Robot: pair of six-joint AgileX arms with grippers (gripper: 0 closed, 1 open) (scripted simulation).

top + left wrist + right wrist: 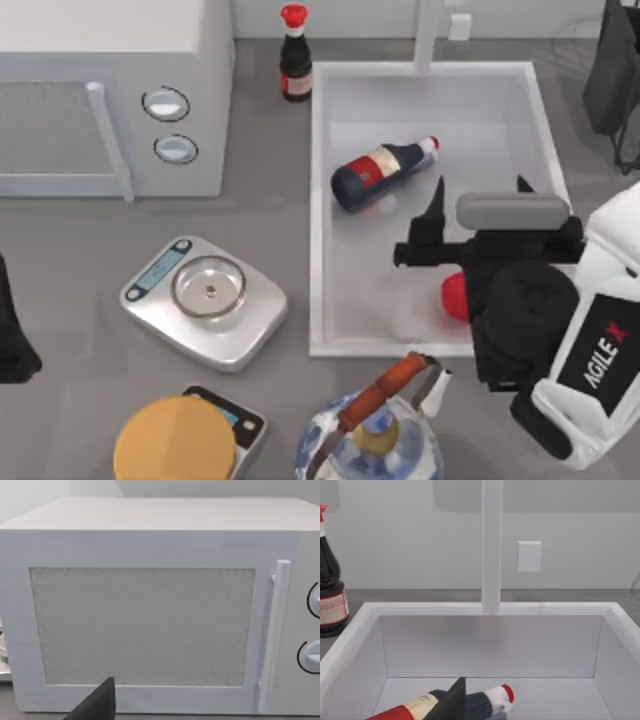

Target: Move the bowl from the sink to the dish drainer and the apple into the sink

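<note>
The right arm (560, 340) hides most of the apple (455, 296) inside the sink (318, 200). The dish drainer (612, 75) is cut off at the top view's right edge, the teapot (375, 440) at its bottom.

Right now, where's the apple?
In the top view the apple lies inside the sink, near the middle of its front side, partly hidden under the right gripper and arm, with the lying dark bottle farther back.
</note>
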